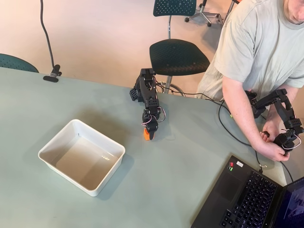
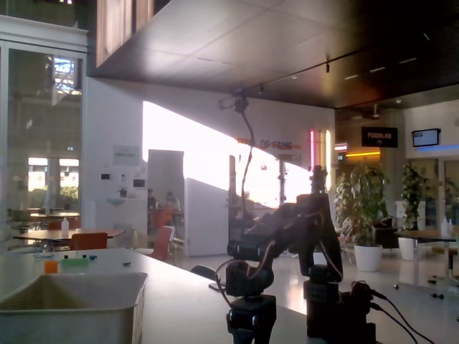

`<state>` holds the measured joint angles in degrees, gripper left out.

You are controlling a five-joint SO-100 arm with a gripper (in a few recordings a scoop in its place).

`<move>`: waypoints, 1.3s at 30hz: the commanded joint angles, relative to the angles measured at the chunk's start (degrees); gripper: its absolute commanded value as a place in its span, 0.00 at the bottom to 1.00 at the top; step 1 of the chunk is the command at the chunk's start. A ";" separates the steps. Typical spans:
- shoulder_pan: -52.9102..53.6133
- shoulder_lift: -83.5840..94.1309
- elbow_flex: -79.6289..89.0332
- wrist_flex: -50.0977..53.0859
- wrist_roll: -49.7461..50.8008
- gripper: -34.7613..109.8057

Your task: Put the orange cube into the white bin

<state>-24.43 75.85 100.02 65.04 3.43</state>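
Your shallow rectangular white plastic bin (image 1: 81, 157) with rounded corners sits on the left part of the tabletop in the overhead view, turned at an angle, and its floor is bare, with only a few glints of light on it. In the fixed view its wall (image 2: 72, 312) fills the lower left corner.

Your black five-joint arm (image 1: 147, 97) reaches from its base at the far edge of the tabletop toward the near side, folded over so the end effector (image 1: 149, 133) points straight down at the surface. The small bright orange plastic cube (image 1: 147, 134) shows at the tip, between the fingers and down at the tabletop, to the right of the bin and apart from it. The fingers appear closed on it, though the overhead view hides whether it is lifted or resting. In the fixed view the arm (image 2: 287, 244) is a dark silhouette against the bright windows, elbow bent, end effector (image 2: 251, 319) hanging low at the bottom edge; its fingers are too dark to read there.

The pale grey-green tabletop (image 1: 180, 190) carries a black laptop (image 1: 251, 197) at the near right corner and a black cable (image 1: 228, 126) trailing across the right side. A person in a light grey T-shirt (image 1: 259, 42) stands at the far right. Beyond the table are a dark green chair (image 1: 178, 56) and a beige floor. The fixed view shows a large hall with dark ceiling, bright glazing, potted plants (image 2: 362, 208) and distant tables.
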 commanded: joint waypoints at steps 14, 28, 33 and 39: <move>0.62 1.23 -1.93 -0.44 -0.26 0.45; 8.88 3.43 -18.81 0.53 0.00 0.44; 15.21 6.94 -25.49 0.53 -0.09 0.44; 17.05 11.51 -32.87 0.44 -0.18 0.44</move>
<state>-8.00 83.23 71.28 65.48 3.52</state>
